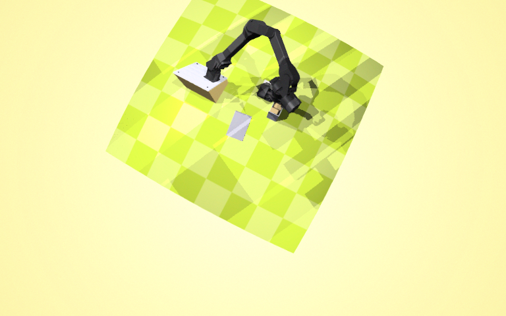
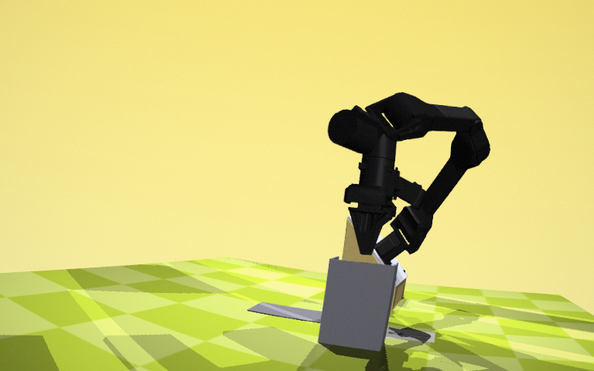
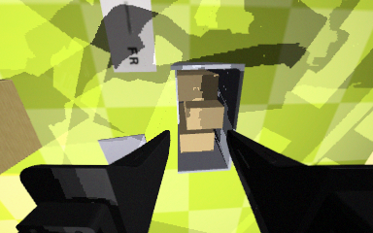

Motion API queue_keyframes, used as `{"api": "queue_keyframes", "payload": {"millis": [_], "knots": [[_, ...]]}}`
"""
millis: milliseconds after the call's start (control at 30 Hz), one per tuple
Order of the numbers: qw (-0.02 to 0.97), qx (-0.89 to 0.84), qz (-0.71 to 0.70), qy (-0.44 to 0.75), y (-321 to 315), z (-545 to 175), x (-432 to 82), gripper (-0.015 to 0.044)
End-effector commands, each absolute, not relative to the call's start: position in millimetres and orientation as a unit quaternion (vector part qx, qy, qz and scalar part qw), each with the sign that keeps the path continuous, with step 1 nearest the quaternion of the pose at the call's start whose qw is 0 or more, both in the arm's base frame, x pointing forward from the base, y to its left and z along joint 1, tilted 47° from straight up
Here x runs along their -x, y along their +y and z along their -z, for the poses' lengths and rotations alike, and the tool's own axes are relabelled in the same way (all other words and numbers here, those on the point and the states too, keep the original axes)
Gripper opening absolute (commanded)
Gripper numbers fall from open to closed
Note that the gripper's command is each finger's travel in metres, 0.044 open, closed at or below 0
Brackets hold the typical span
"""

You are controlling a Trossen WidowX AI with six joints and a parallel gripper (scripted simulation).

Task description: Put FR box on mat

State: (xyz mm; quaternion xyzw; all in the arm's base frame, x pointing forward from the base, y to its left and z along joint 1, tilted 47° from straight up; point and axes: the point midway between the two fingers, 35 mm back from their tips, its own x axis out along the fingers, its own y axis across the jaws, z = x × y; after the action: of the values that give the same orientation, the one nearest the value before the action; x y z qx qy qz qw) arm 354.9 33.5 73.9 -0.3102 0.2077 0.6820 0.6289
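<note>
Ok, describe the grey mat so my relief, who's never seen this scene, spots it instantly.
In the top view, find the white-topped block under the arm. Down and right of it, just left of the bin, lies the flat, pale grey mat. Unlike the white card, it shows no FR.

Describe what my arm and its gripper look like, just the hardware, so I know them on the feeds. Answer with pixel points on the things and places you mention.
The arm (image 1: 277,46) (image 2: 446,185) is black throughout, with chunky angular links and a rounded, drum-like end near the wrist. The gripper (image 2: 366,253) (image 3: 198,135) is black too: two wedge-shaped fingers, broad at the root and tapering to narrow tips. I can make out no markings or cables on either.
</note>
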Motion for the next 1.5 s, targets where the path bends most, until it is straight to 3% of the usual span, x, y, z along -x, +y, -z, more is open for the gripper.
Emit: {"api": "queue_keyframes", "payload": {"millis": [0,467,767,1467], "knots": [[0.625,0.313,-0.685,0.207,23.5,-84.4,-355.1,0.0236],[0.627,0.311,-0.683,0.207,23.9,-84.9,-355.6,0.0236],[0.669,0.277,-0.641,0.254,24.7,-82.8,-356.1,0.0000],[0.773,0.147,-0.510,0.346,27.5,-81.7,-356.7,0.0000]]}}
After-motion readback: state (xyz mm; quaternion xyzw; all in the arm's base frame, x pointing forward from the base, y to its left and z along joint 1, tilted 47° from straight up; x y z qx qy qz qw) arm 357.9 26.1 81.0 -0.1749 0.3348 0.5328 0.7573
